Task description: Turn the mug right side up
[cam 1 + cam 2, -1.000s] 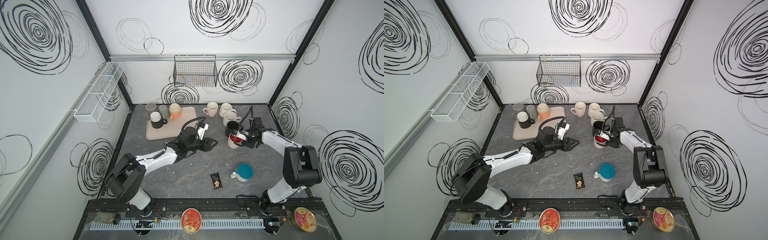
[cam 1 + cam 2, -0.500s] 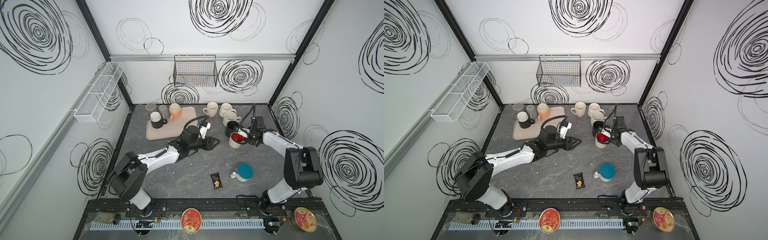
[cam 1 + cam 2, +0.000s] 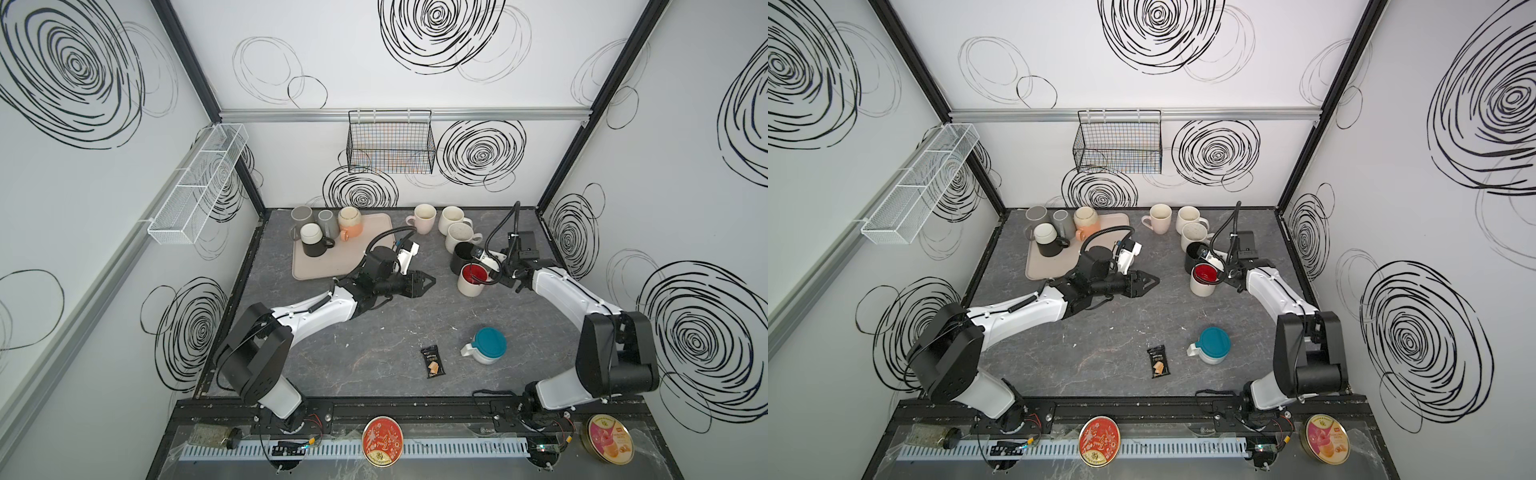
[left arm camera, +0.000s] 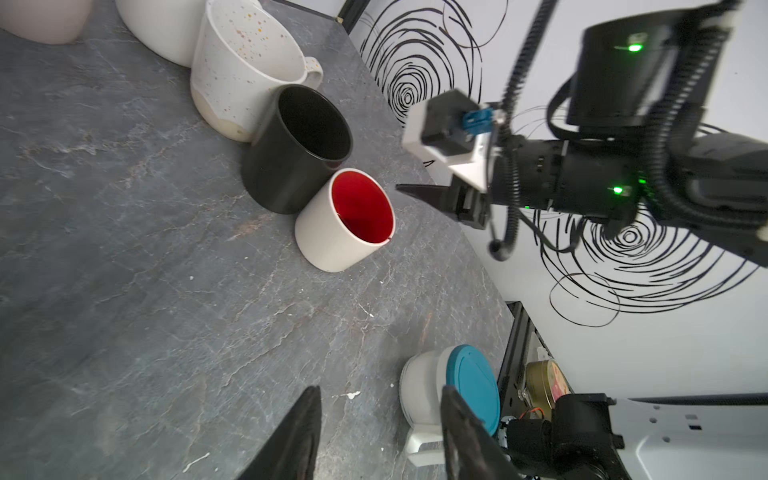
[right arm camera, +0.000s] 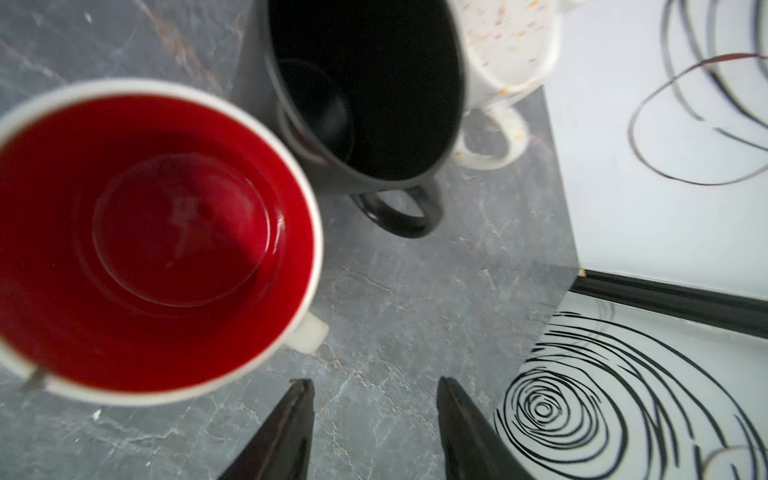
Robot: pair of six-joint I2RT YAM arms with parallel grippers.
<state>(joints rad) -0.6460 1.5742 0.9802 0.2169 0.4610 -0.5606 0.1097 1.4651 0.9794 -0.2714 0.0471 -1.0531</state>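
There are ten mugs (image 3: 1192, 233): two grey mugs (image 3: 301, 217), one orange mug (image 3: 350, 222), one black-and-white mug (image 3: 312, 244), one pink mug (image 3: 424, 218), one white mug (image 3: 452, 219), one spotted mug (image 3: 459, 237), one black mug (image 3: 461, 261), one red-inside mug (image 3: 473, 279) and one blue-bottomed mug (image 3: 487, 345). There is one tray (image 3: 324, 268), one snack packet (image 3: 433, 362), two round tins (image 3: 382, 441), one black wire basket (image 3: 390, 149), one white wire rack (image 3: 199, 183), one jar (image 3: 212, 434) and two robot arms (image 3: 316, 316).

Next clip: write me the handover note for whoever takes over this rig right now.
Grippers: the left gripper is open and empty, over the middle of the table. The right gripper is open and empty, just beside the red-lined mug.
Things: the red-lined mug stands close beside the black mug.
Done: it is upright and released.
Left: back the right arm away. The white mug with the teal top near the front looks upside down and may need turning.
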